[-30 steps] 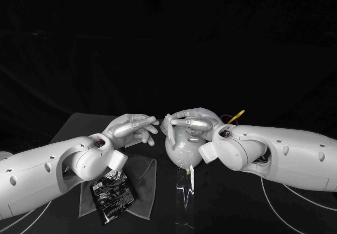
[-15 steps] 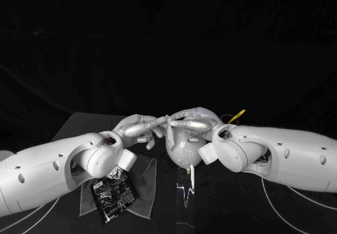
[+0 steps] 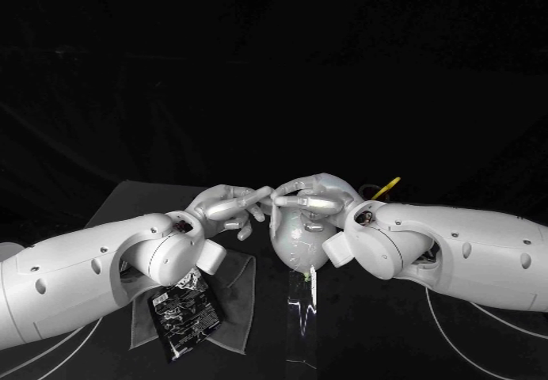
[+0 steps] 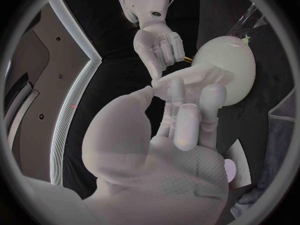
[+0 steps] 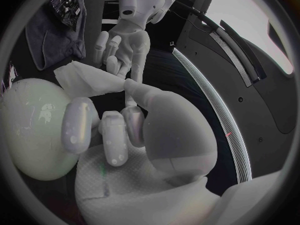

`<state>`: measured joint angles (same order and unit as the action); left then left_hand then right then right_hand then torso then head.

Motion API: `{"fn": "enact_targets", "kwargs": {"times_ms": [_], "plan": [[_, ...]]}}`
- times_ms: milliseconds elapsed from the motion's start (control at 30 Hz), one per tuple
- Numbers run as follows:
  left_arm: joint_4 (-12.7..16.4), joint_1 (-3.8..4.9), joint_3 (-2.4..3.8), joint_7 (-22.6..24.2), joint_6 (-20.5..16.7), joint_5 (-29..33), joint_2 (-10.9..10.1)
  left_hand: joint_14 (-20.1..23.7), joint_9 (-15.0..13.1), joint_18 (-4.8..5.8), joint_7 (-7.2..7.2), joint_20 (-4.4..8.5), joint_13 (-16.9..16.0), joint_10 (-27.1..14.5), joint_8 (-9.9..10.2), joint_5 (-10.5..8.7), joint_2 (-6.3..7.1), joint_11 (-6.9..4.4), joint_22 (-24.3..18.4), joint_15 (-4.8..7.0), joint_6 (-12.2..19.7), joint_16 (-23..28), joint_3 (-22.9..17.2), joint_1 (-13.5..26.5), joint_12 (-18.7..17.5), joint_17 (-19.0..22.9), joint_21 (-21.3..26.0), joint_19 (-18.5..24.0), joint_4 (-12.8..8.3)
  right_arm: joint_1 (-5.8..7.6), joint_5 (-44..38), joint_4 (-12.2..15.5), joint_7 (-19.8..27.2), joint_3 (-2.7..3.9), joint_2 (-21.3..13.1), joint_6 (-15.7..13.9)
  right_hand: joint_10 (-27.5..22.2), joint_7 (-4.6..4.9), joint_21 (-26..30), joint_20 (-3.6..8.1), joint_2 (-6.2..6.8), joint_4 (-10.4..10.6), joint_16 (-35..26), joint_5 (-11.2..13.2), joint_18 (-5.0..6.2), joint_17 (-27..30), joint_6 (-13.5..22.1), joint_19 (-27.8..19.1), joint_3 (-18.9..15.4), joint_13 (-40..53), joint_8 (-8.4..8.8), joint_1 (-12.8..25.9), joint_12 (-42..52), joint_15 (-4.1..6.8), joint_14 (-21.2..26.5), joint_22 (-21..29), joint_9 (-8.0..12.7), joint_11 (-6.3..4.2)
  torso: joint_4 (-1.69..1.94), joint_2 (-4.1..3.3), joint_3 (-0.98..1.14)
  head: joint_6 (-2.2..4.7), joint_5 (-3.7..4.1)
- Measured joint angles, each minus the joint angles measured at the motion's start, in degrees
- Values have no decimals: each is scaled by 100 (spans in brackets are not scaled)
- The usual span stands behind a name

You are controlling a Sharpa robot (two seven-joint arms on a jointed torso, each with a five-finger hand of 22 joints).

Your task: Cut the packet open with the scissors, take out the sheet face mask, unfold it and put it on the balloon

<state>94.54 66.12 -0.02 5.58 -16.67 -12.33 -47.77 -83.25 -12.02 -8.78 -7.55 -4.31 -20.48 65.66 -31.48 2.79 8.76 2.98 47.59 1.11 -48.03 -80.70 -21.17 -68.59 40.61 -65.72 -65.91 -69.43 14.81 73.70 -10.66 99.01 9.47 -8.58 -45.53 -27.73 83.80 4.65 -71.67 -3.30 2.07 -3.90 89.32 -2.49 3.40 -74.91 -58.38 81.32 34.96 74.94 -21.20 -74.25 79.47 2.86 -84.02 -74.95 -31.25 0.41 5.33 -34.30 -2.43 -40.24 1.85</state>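
Packet (image 3: 183, 310) lay flat on the desk (image 3: 126, 198), nearest the robot, under the left arm. Beyond it was the balloon (image 3: 299, 241), long axis running away from the robot, knot end nearest. At its far end the sheet face mask (image 4: 187, 80) spanned left hand (image 3: 229, 207) to right hand (image 3: 310, 198), each hand's fingers apparently pinching an edge, with the balloon just below and nearer the right hand.

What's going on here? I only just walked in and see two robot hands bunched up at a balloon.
The hands are putting a sheet face mask on the balloon. The left hand and the right hand meet at the balloon's top, each pinching the white sheet between them. It is not yet laid over the balloon. The packet lies on a grey cloth beside the left arm, so cutting and taking out look done.
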Motion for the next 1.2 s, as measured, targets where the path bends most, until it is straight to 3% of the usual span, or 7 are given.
{"fn": "enact_targets", "kwargs": {"times_ms": [333,400,467,600,700,900,1200], "plan": [[39,2,0,6,9,1,39,-52,-55,2,68,23,-84,53,0,0,159,-32,171,12,-217,-149,205,-159,113,-310,-172,23,43,0,-84,-54,-115,-5,67,-35,-6,2,0,0,1,-14,-3,12,0,-4,-1,0,14,1,0,0,-11,0,0,2,-2,-5,0,1,-1,-24,-10],[44,2,0,10,15,0,41,-81,-68,3,102,35,-120,110,-40,1,156,-87,284,41,-327,-241,256,-228,176,-509,-246,11,46,0,-97,-60,-135,-6,79,-47,-10,13,0,0,1,-14,-4,-7,0,-4,-11,0,14,1,1,0,-11,0,0,2,-2,-8,0,1,-1,-25,-10],[45,2,0,11,17,-2,42,-68,-77,87,142,74,-150,157,-49,1,157,-132,374,54,-389,-295,277,-254,204,-622,-313,-29,51,1,-111,-63,-149,-5,90,-56,-10,15,0,0,1,-15,-12,-9,0,-4,-12,0,14,0,2,0,-11,0,0,4,-3,-8,0,1,0,-26,-8],[41,1,-4,14,17,-4,42,-80,-88,89,171,103,-177,197,-49,1,119,-157,494,82,-461,-334,307,-354,225,-741,-389,-60,52,4,-132,-63,-164,-4,99,-66,-10,15,0,0,1,-15,-15,-11,0,-4,-12,0,14,-1,6,-1,-11,0,0,5,-4,-8,-1,1,2,-24,-2],[34,1,-5,22,13,-4,44,-67,-88,88,210,100,-189,226,-72,1,-6,-185,536,105,-501,-334,291,-478,244,-791,-416,-83,36,5,-144,-63,-169,-3,99,-69,-19,17,0,0,1,-15,-23,-11,0,-4,-9,0,13,-4,15,0,-11,-1,0,4,-5,0,-3,1,2,-18,1],[19,-1,-8,76,2,15,51,-74,-72,88,230,111,-196,245,-73,-15,-302,-205,577,158,-521,-334,-88,-945,244,-796,-456,-94,-181,7,-164,-65,-178,-2,93,-80,-19,18,0,0,17,-15,-22,-13,-1,1,-6,0,13,-3,-6,14,-12,-1,0,2,-9,1,-3,2,2,-9,2],[8,-2,-9,160,-5,79,51,-81,-58,90,180,133,-156,188,-11,-17,-388,-195,641,165,-465,-333,-1226,-1280,17,-686,-525,-67,-676,10,-174,-92,-190,-2,85,-130,-20,16,0,0,16,-33,0,-16,-1,0,-3,0,32,1,-6,15,-12,-1,1,0,-15,1,-3,3,2,-3,5]]}}
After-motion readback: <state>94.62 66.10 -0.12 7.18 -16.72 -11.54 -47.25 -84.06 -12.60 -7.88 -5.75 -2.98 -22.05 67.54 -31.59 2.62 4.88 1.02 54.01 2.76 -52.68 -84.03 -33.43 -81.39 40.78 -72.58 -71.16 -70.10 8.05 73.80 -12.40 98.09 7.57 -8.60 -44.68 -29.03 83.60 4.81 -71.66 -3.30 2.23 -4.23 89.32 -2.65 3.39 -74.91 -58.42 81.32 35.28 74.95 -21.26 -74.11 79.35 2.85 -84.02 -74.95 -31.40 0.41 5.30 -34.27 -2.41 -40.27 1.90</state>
